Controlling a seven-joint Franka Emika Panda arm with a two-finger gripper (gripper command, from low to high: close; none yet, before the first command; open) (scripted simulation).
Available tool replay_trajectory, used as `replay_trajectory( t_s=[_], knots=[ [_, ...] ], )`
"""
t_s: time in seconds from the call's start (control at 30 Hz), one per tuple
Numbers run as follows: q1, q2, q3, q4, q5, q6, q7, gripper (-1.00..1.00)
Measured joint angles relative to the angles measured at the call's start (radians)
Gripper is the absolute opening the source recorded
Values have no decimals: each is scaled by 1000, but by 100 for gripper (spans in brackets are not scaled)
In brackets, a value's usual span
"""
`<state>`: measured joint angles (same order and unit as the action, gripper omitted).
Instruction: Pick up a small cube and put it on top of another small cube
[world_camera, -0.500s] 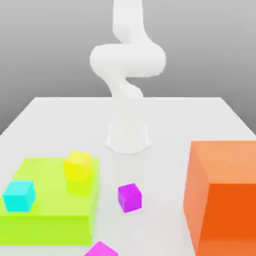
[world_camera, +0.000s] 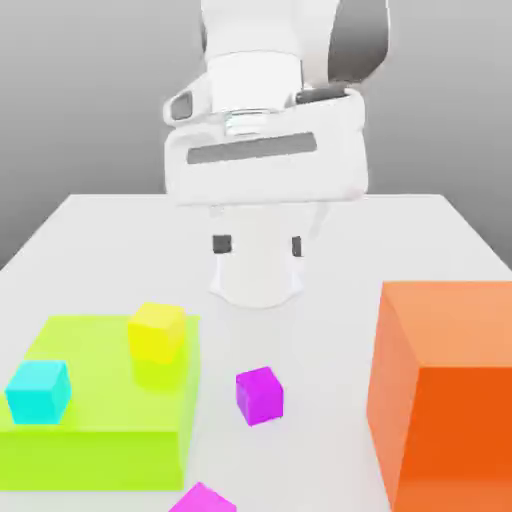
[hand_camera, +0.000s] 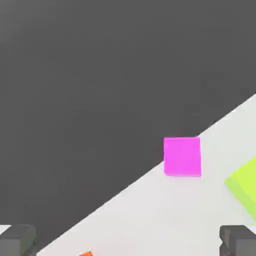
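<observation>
Exterior view | claw (world_camera: 258, 245) wide, holding nothing | small cube (world_camera: 260, 396) on table (world_camera: 100, 230) | yellow cube (world_camera: 156, 332) atop green block (world_camera: 100, 440)

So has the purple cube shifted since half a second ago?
No. In the exterior view the small purple cube sits in the same spot on the table, just off the lime green platform's right corner, apart from it.

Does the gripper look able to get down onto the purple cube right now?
Probably yes: the gripper hangs above the table with jaws open, and the purple cube stands alone between the green block and orange block.
</observation>
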<state>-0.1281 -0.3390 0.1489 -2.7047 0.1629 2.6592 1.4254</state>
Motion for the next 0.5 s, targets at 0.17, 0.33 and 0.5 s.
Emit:
replay_trajectory(
  t_s=[0.17, 0.33, 0.5],
  knots=[
    [-39, 129, 59, -115, -5, 105, 215, 0],
    [-91, 262, 105, -224, -83, 214, 470, 0],
    [-49, 437, 9, -211, -267, 355, 625, 0]
  ],
)
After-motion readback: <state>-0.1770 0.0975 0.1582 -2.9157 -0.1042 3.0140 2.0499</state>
